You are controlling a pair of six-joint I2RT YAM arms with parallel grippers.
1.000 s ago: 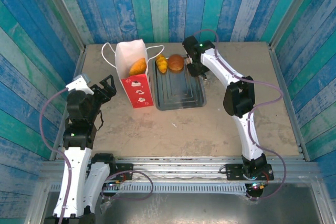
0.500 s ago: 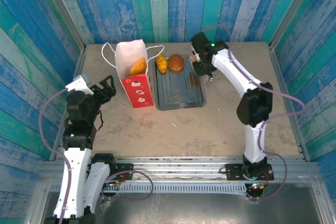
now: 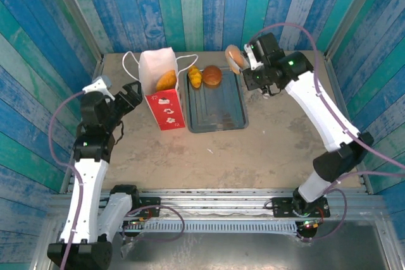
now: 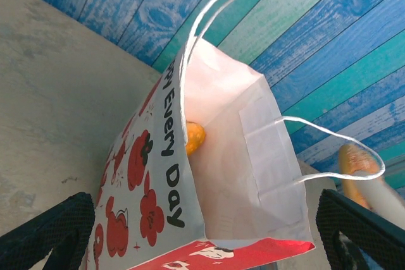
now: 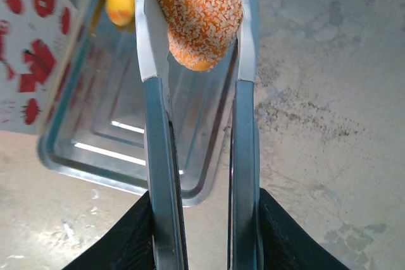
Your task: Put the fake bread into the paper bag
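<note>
Four pastries are showing. One, a speckled orange roll (image 5: 201, 17), is hanging above the table near the grey tray's (image 3: 215, 127) far right corner, pinched between the right gripper's (image 5: 193, 11) metal fingers. Its top end is being cut off by the wrist view's edge. A yellow croissant (image 3: 195, 77) and a brown bun (image 3: 212, 76) are lying at the tray's far end. Another golden piece (image 3: 166, 80) is sitting inside the paper bag (image 3: 163, 102), largely visible through its open top. The left gripper (image 3: 128, 102) is hovering beside the bag, jaws spread wide.
</note>
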